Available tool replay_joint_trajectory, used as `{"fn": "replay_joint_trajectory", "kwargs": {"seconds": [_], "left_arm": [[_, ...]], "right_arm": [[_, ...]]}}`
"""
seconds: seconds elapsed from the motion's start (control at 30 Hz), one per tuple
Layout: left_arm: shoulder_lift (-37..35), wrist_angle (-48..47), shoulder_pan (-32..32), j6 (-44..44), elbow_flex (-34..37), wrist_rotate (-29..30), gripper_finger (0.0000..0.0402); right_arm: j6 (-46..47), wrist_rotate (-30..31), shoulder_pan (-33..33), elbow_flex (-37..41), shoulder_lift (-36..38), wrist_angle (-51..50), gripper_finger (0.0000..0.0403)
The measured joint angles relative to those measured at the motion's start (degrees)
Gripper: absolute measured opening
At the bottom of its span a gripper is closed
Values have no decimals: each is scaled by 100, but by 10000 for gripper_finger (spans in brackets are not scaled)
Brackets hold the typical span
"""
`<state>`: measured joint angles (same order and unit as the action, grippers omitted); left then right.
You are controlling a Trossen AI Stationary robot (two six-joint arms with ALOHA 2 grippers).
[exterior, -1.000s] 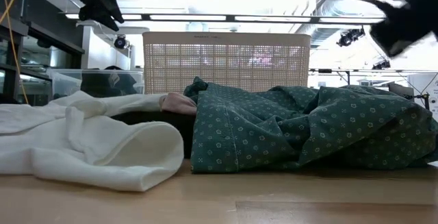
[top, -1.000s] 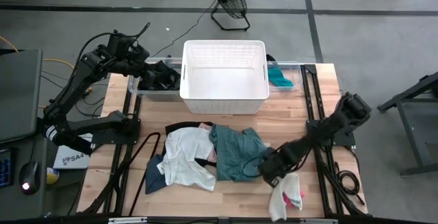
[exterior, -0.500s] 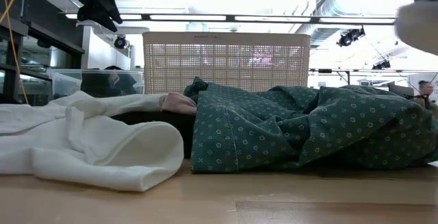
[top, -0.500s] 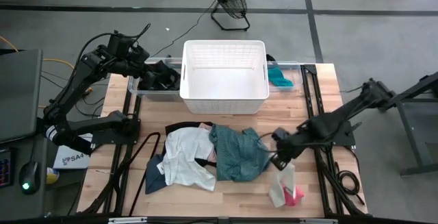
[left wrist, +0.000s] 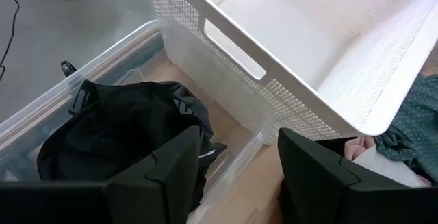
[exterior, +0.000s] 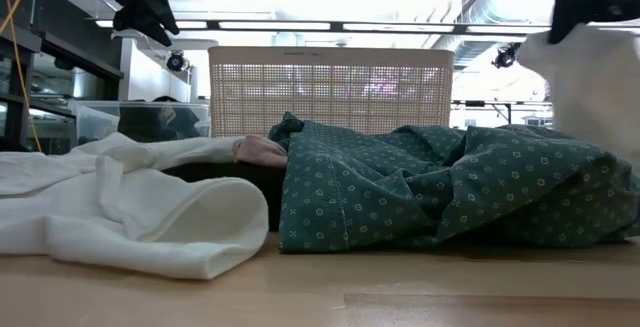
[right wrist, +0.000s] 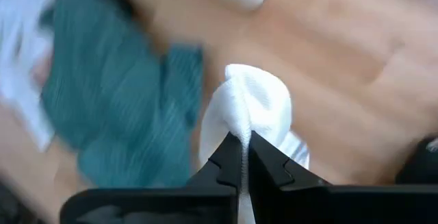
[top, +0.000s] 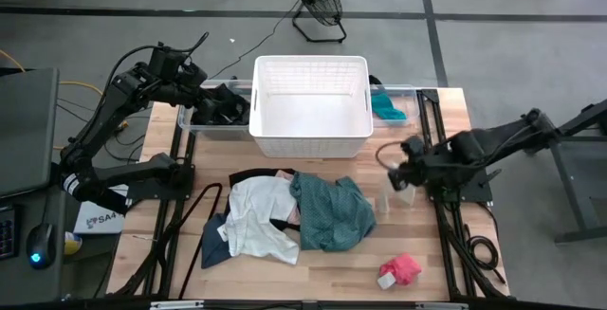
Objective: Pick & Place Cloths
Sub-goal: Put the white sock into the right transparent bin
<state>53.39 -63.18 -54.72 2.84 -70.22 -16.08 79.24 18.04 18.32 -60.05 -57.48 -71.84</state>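
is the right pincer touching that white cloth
Touching. The right wrist view shows the right pincer shut on the white cloth, fabric pinched between its fingertips.

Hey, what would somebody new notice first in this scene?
The right gripper holding a white cloth in the air over the table's right side. Next, the green patterned cloth in the pile at the table's middle, and the white basket at the far edge.

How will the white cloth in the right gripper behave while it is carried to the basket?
Probably floppy: the white cloth hangs bunched from the right gripper, pinched by one small fold. It looks light, since that thin pinch holds it clear of the table. It may swing or drag and could snag on the white basket rim.
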Motion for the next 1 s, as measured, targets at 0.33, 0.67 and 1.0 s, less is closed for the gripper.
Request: {"fn": "replay_joint_trajectory", "kwargs": {"seconds": [0.33,0.67,1.0], "left_arm": [[-2,12,-1,-319,0,0,195],[-2,13,-2,-484,0,1,195],[-2,19,-2,-614,0,9,195]], "right_arm": [[-1278,1618,-1612,0,402,33,4],[-3619,1641,-3627,0,438,1328,4],[-5819,1546,-5445,-4,301,2584,4]]}}
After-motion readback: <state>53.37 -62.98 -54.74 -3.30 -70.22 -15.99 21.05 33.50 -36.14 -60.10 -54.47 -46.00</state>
